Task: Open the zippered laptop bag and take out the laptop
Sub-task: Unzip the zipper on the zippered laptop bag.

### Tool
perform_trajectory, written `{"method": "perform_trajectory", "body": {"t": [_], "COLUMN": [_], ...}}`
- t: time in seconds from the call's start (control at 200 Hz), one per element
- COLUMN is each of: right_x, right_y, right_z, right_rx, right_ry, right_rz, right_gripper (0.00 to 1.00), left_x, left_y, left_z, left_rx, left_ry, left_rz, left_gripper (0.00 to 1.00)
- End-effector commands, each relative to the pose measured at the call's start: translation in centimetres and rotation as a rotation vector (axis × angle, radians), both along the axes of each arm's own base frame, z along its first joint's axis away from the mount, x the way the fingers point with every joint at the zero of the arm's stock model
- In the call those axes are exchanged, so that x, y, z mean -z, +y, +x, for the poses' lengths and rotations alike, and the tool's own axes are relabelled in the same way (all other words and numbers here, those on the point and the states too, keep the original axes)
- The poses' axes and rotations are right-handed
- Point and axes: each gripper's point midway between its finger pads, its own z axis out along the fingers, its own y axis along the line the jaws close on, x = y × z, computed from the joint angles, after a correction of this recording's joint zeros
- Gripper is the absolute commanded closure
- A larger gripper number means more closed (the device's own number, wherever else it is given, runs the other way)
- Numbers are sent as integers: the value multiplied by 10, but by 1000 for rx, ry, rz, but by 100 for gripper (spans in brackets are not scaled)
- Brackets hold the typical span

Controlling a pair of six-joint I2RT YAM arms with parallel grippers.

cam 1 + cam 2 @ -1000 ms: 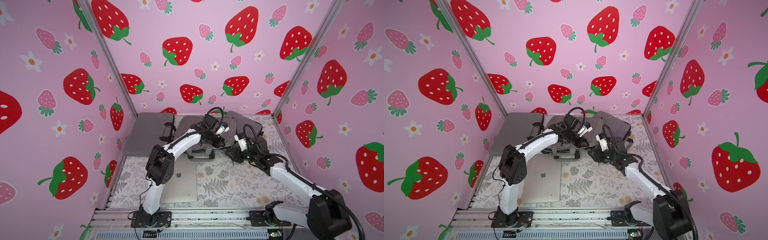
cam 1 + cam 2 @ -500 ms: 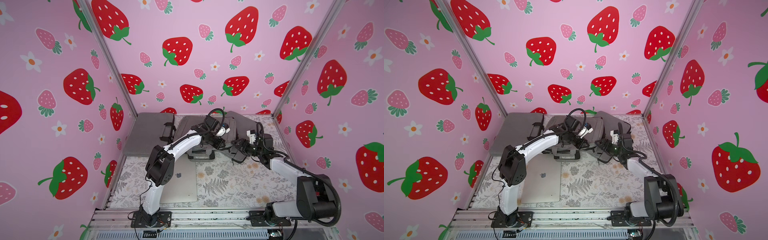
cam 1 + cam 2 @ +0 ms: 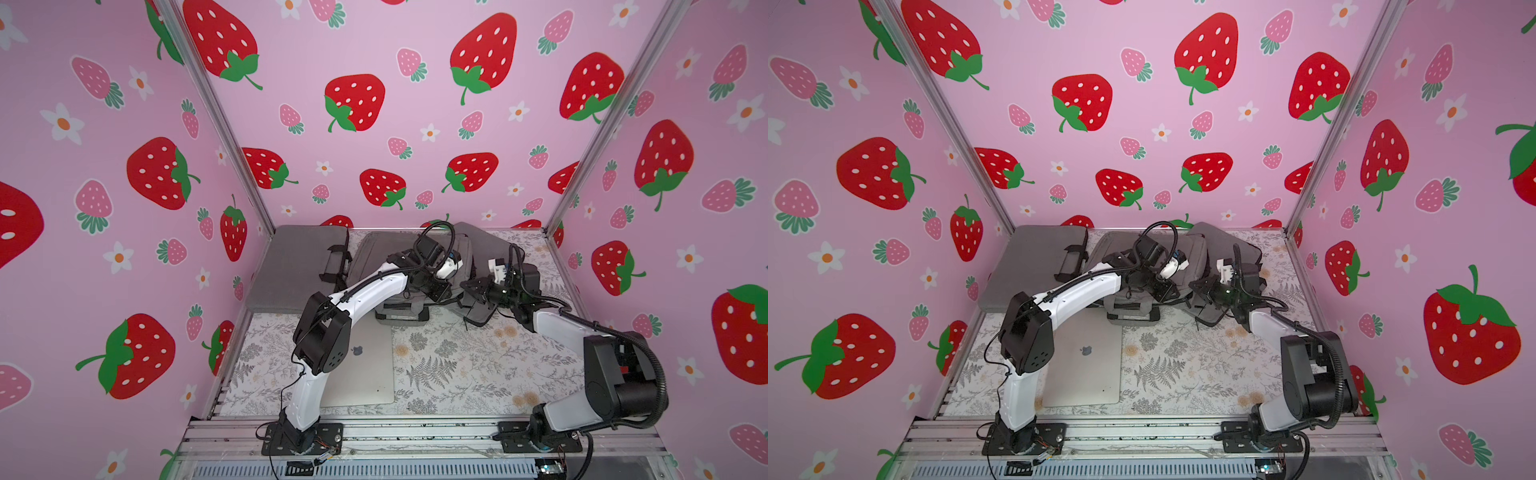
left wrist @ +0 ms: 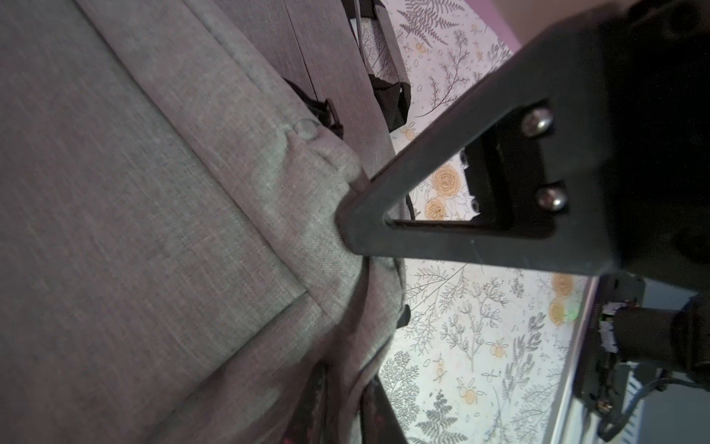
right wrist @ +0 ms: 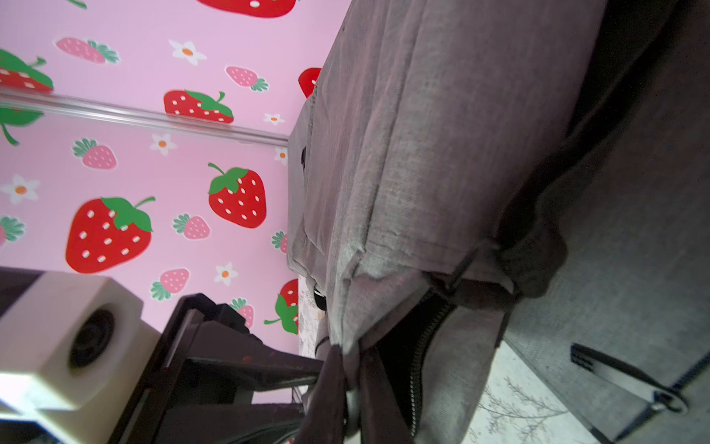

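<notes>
The right gripper (image 5: 328,371) has its jaws together on a fold of grey cloth at the near right corner of the laptop bag (image 3: 376,257). Just beside the fold, a stretch of zipper (image 5: 418,353) shows its teeth parted over a dark gap. The left gripper (image 3: 436,291) meets the same corner: its fingertips show on either side of a fold of the cloth, but I cannot tell whether those jaws hold it firmly. The bag lies flat on the far half of the table (image 3: 478,374), its handle (image 3: 401,313) toward the robot, so its long axis seems to run side to side. A second grey bag (image 3: 291,266) lies to its left, and a darker bag (image 3: 484,245) crowds its right side. A closed silver laptop (image 3: 365,374) rests just in front of the handle, long axis near to far. I judge the zip at least partly undone. No laptop shows in the gap, so widening the opening and drawing one out appear to be left.
</notes>
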Motion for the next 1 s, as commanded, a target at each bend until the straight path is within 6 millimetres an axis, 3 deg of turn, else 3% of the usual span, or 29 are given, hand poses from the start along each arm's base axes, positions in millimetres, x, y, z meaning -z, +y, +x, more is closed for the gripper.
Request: {"method": "perform_trajectory", "body": {"t": [0.0,0.23,0.465,0.545,0.75,0.995], "right_x": [-30,-28,-25,-27,-27,-23], "right_y": [10,14,17,19,23,27], "right_z": [6,3,0,-1,-5,-12], "right_rx": [-30,-50,-68,-76,-114,-148], "right_ry": [-68,-34,3,6,22,48], "right_rz": [43,46,58,70,91,115], "right_gripper": [97,99,99,99,99,99], "left_x": [-25,-34,-35,-27,-12,1], "left_y": [6,26,27,22,-13,-35], "left_z": [8,11,-21,-32,-48,-32], "left_rx": [-57,-279,-447,-512,-537,-562], "left_ry": [-79,-90,-63,-26,20,17], "left_rz": [34,81,84,41,-43,-69], "left_gripper": [70,52,45,45,48,49]}}
